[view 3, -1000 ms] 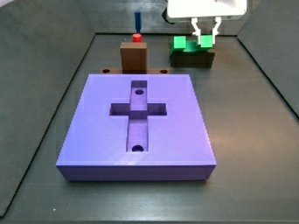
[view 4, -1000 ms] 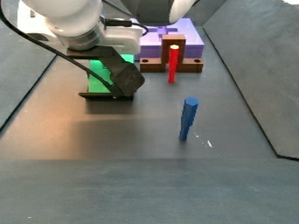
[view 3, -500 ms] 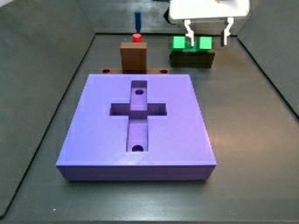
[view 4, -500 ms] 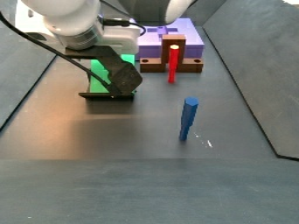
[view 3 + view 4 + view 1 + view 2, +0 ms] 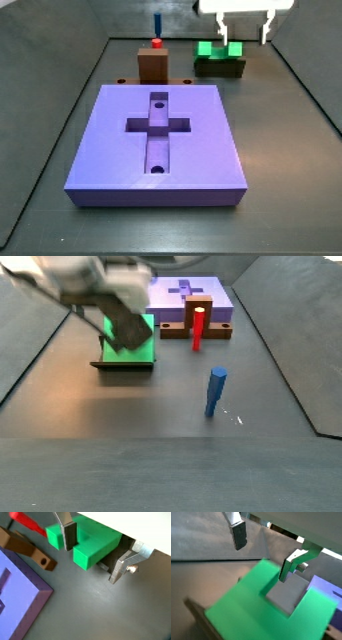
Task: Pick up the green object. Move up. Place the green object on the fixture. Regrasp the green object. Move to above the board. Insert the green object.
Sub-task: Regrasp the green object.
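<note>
Green and matte, the green object (image 5: 219,49) sits on the fixture (image 5: 221,67) at the far end of the floor, to the right of the brown block (image 5: 152,65) in that side view. Compared with a second ago, the gripper (image 5: 246,36) is higher: before, its fingers reached down on both sides of the piece, and now their tips hang above it and do not touch it. The piece itself has not moved from the fixture.

In a wrist view the gripper (image 5: 93,554) is wide open and holds nothing. One finger (image 5: 69,535) stands beside one face of the green object (image 5: 88,543) and the other finger (image 5: 124,563) is on its other side, with a gap between. In a wrist view from closer, the gripper (image 5: 263,554) is above the green object (image 5: 251,604), and the notch of the piece shows between its arms.

The board (image 5: 156,141) lies in front, with its cross-shaped recess and two round holes free. Behind the brown block is a red peg (image 5: 156,43), and a blue rod (image 5: 155,24) stands behind it. In a side view the arm is blurred and covers part of the green object (image 5: 134,347) and the fixture (image 5: 123,362); the red peg (image 5: 197,327) and the blue rod (image 5: 214,392) stand well apart from them.
</note>
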{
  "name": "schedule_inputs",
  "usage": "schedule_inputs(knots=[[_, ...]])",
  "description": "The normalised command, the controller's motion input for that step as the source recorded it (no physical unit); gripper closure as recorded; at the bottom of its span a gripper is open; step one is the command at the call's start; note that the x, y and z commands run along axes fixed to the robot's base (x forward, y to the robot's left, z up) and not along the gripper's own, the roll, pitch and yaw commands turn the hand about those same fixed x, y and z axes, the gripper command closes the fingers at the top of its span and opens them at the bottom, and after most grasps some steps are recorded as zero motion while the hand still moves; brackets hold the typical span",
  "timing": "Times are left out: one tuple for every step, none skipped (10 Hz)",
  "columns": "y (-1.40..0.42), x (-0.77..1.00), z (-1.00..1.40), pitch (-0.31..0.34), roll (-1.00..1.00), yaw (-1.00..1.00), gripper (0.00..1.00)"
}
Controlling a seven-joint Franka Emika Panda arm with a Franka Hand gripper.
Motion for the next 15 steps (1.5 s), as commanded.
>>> schedule_inputs(knots=[[-0.05, -0.27, 0.63, 0.0, 0.95, -0.09, 0.0], [-0.03, -0.09, 0.67, 0.0, 0.91, -0.06, 0.0], [-0.13, -0.06, 0.39, -0.023, 1.0, -0.11, 0.0], [-0.21, -0.07, 0.23, -0.103, 1.0, -0.03, 0.0], [-0.22, 0.0, 0.21, -0.046, 1.0, 0.0, 0.0], [-0.22, 0.11, 0.19, 0.0, 1.0, 0.04, 0.0], [-0.17, 0.19, 0.06, 0.0, 1.0, 0.06, 0.0], [-0.16, 0.07, 0.04, 0.0, 1.0, 0.12, 0.0], [-0.21, 0.03, 0.0, 0.0, 1.0, 0.18, 0.0], [-0.21, 0.0, 0.0, 0.0, 1.0, 0.24, 0.0], [-0.15, 0.0, 0.0, 0.0, 1.0, 0.27, 0.0], [-0.15, 0.0, 0.0, 0.0, 1.0, 0.28, 0.0], [-0.15, 0.0, 0.0, 0.0, 1.0, 0.31, 0.0], [-0.24, 0.0, 0.0, 0.0, 1.0, 0.22, 0.0], [-0.25, -0.03, -0.07, -0.02, 1.0, 0.25, 0.0]])
